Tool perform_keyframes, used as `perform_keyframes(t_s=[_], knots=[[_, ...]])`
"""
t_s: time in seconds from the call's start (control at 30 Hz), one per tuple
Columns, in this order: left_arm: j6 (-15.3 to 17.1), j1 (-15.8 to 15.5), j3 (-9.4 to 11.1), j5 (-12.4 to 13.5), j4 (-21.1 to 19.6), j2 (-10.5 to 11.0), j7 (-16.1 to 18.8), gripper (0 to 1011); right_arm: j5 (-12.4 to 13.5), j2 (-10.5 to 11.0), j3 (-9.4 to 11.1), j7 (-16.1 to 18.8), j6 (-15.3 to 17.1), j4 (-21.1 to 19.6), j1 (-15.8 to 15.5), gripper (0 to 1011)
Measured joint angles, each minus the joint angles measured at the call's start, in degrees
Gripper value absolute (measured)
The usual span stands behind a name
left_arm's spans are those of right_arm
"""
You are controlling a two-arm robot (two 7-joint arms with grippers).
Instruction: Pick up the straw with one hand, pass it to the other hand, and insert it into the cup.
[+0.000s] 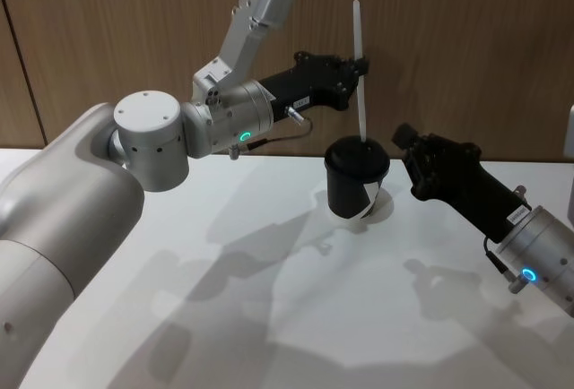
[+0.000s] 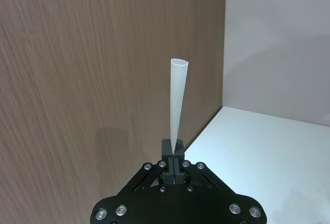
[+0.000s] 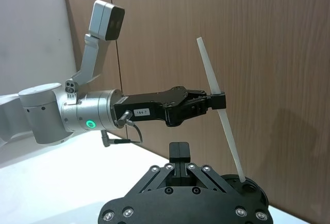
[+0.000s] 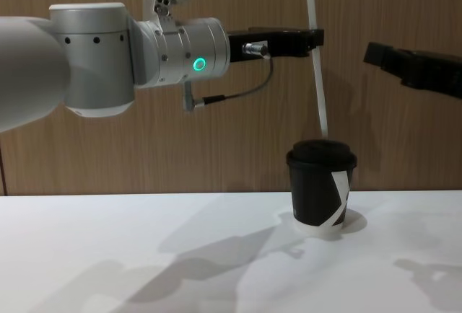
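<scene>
A white table (image 1: 269, 317) fills the foreground, with a brown wood-grain wall (image 1: 134, 30) behind it. Toward the far side of the table stands the cup (image 1: 355, 179), black with a domed lid, a white diagonal stripe and a white base rim, upright and resting on the surface.

To the cup's right, the right hand (image 1: 405, 141) hangs in the air near it and slightly above its lid, all black, on an arm that comes in from the right edge. Its own wrist view shows its fingers (image 3: 179, 152) pressed together with nothing between them.

Above the cup, the left hand (image 1: 361, 67) reaches in from the left on a silver-grey cylindrical arm with a green ring light (image 1: 244, 136) and a thin cable. Its flat black fingers are clamped on the straw (image 1: 360, 75), gripping it around the middle. The straw is long, thin and white, nearly upright with a slight lean. In the head view its lower end meets the top of the lid; in the chest view that end sits just above the lid, so whether it has entered the lid cannot be told
</scene>
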Motion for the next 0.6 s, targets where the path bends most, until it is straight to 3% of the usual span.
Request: perform_keyframes(t_s=[0.6], knots=[[-0.61, -0.32, -0.56, 0.67, 1.96, -0.97, -0.92, 5, 0.0, 0.0, 0.0, 0.0, 0.0, 0.0, 0.0, 0]])
